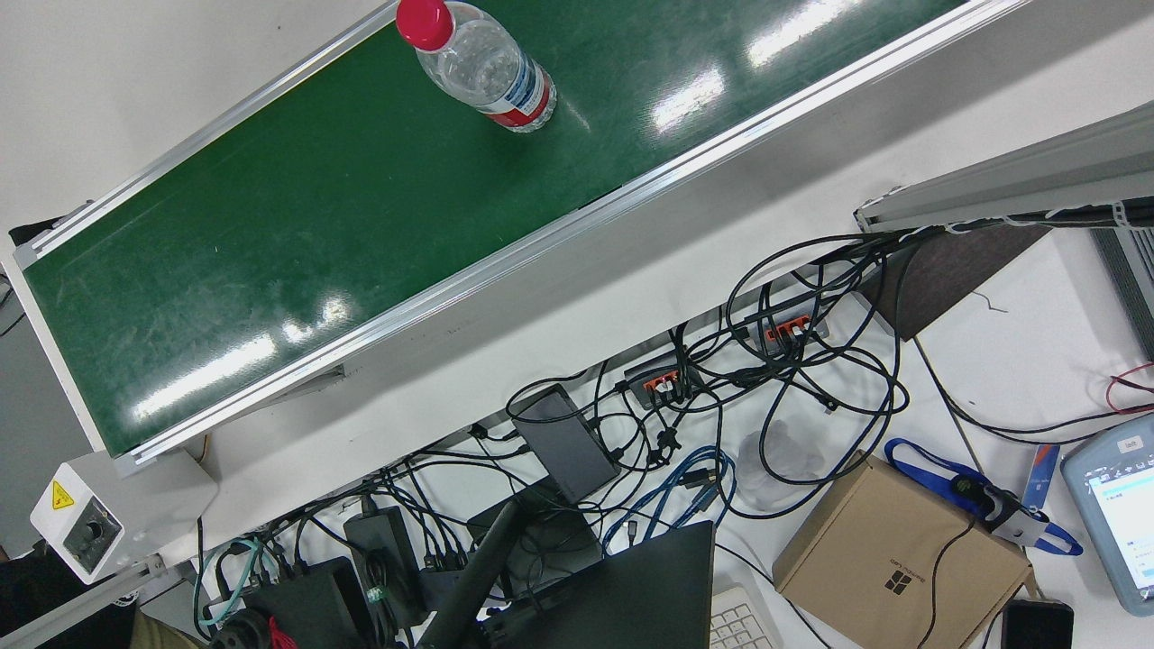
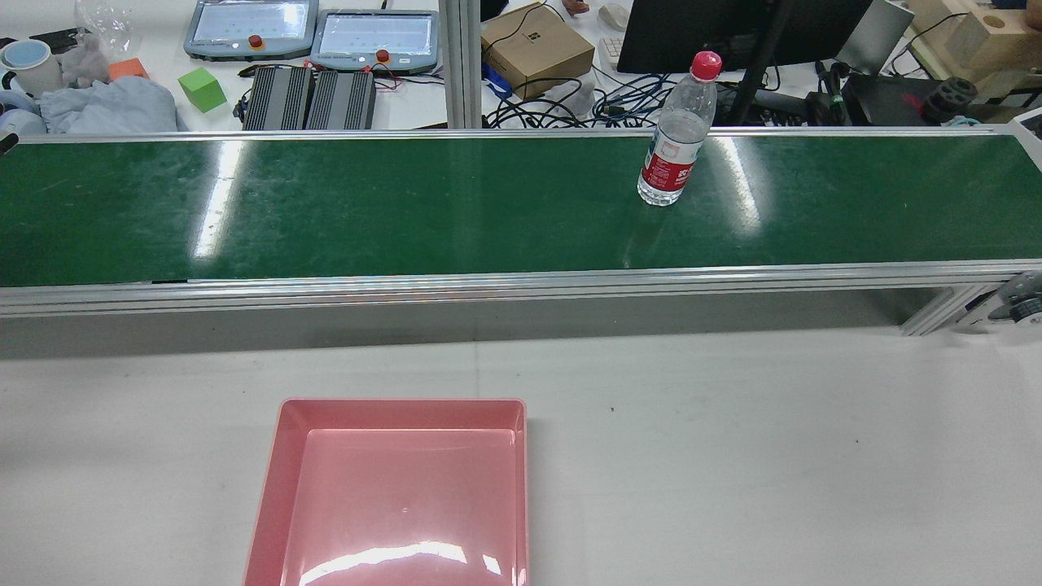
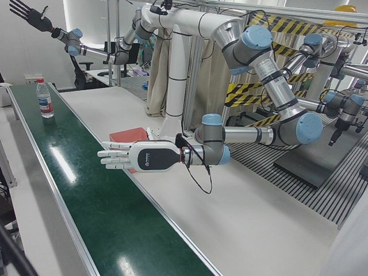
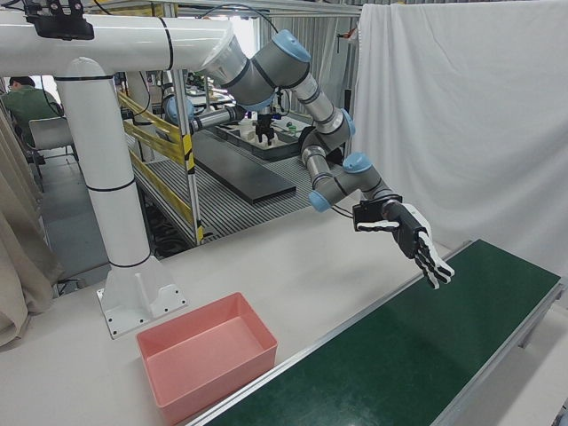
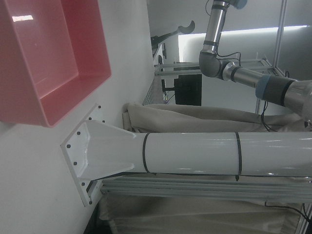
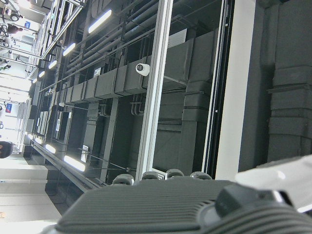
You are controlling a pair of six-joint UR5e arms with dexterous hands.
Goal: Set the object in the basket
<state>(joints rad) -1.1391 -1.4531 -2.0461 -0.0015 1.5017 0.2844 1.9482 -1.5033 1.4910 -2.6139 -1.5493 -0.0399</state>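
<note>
Bottle [image 2: 676, 136] upright, cap [image 2: 706, 65] up

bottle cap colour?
Red-pink, on the clear plastic water bottle standing on the green conveyor belt; clearest in the front view.

In your rear view, the belt [image 2: 407, 212] runs across behind the table [image 2: 733, 456]. The bottle [image 2: 676, 138] stands upright on the belt, right of centre, nearer its far rail. The basket [image 2: 399, 404] sits on the table before the belt, left of centre, well apart from the bottle. The left hand [image 3: 135, 157] hangs over the belt's near rail, just beside the basket. The right hand [image 3: 26, 14] is high above the bottle's end. A cardboard box [image 2: 537, 49] lies behind the belt.
</note>
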